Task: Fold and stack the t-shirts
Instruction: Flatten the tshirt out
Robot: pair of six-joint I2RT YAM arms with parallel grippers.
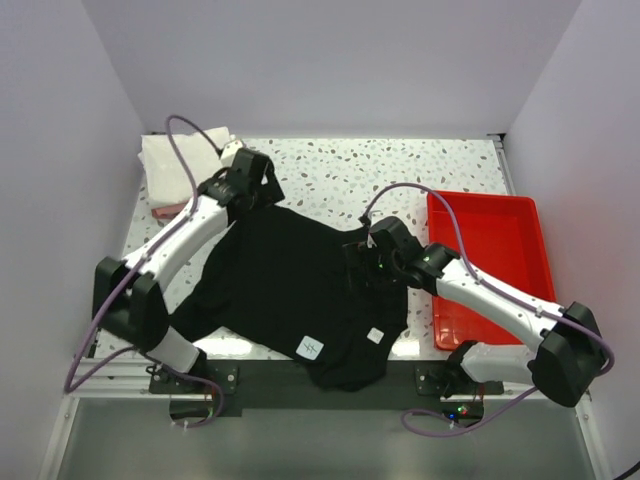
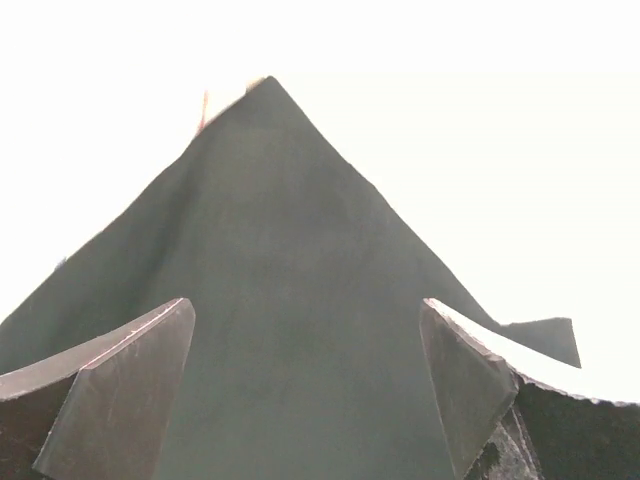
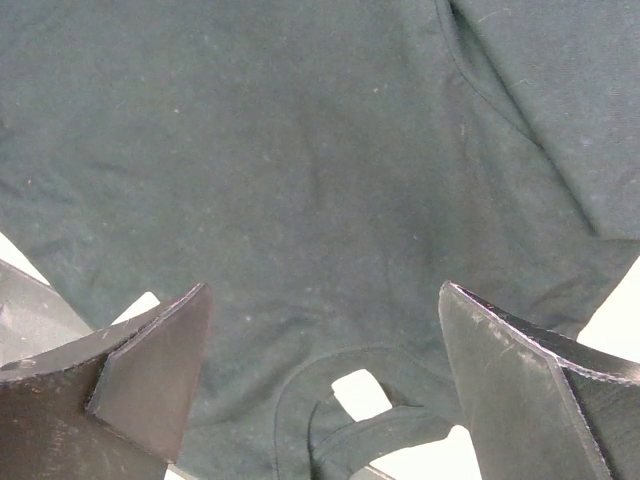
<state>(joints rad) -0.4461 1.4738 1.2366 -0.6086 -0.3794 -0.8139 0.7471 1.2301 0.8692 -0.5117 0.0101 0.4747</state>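
A large black t-shirt (image 1: 290, 290) lies spread and rumpled over the middle of the table, two small white labels showing near its front hem. My left gripper (image 1: 262, 193) hovers open over the shirt's far left corner. In the left wrist view black cloth (image 2: 290, 300) fills the space beneath the open left gripper (image 2: 305, 305). My right gripper (image 1: 360, 262) is open above the shirt's right side, and the right wrist view has the neckline (image 3: 345, 385) under the open gripper (image 3: 325, 290). Folded white t-shirts (image 1: 178, 160) sit on a pink one (image 1: 168, 211) at the far left corner.
A red plastic tray (image 1: 520, 215) stands at the right of the table, with the right arm crossing over its near edge. White walls close in the back and both sides. The speckled tabletop (image 1: 400, 165) shows behind the shirt.
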